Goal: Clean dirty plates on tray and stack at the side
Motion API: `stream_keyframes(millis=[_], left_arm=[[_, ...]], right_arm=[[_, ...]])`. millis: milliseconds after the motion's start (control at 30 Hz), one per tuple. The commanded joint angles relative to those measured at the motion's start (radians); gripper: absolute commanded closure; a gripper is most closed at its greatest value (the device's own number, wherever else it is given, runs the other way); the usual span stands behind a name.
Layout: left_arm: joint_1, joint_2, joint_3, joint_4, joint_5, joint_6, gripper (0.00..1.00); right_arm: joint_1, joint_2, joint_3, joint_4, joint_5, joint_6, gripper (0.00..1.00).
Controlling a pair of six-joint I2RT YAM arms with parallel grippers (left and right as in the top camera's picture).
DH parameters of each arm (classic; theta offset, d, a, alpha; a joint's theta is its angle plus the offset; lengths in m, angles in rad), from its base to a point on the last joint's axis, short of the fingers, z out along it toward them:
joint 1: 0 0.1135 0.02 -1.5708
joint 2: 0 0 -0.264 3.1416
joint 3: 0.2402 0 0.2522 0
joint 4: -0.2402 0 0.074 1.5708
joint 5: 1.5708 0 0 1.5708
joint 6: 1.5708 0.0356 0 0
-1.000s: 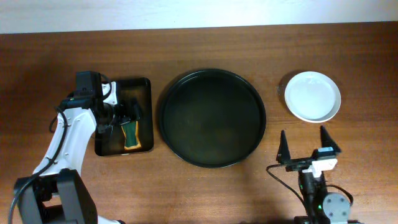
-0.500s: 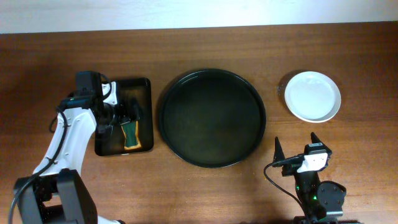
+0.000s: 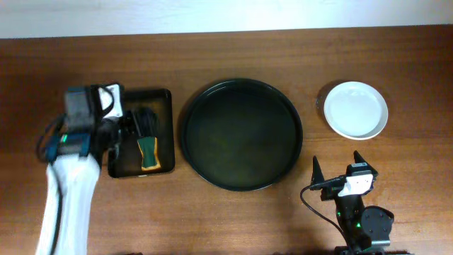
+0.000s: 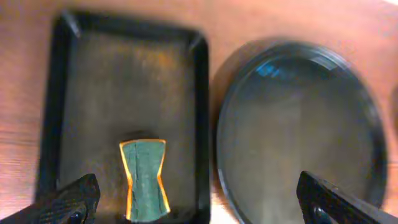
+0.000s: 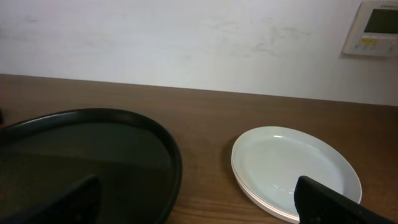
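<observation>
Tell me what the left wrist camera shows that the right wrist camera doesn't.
Only the left wrist view shows the small rectangular black tray, with a green and orange sponge lying in it. Only the right wrist view shows the stacked white plates, the pale wall behind them and a wall panel at the upper right. Both show the large round black tray, with nothing on the part each view takes in, and the wooden table.
</observation>
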Motion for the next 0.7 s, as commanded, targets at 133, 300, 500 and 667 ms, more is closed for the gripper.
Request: stream_keyframes(millis=[133, 300, 500, 667], left_arm=[[0.003, -0.71, -0.421, -0.005, -0.061, 0.006, 0.01], [0.004, -1.116, -0.724, 0.15, -0.063, 0.005, 0.01], [0.003, -1.249, -0.937, 0.767, -0.058, 0.005, 0.01], [-0.013, -1.342, -1.101, 0.967, -0.061, 0.005, 0.01]], right_arm=[[-0.006, -0.003, -0.005, -0.005, -0.006, 0.012, 0.01], [-0.006, -0.003, -0.005, -0.005, -0.006, 0.011, 0.01], [-0.006, -0.003, -0.005, -0.005, -0.006, 0.012, 0.01], [-0.006, -0.003, -0.005, -0.005, -0.006, 0.011, 0.01]])
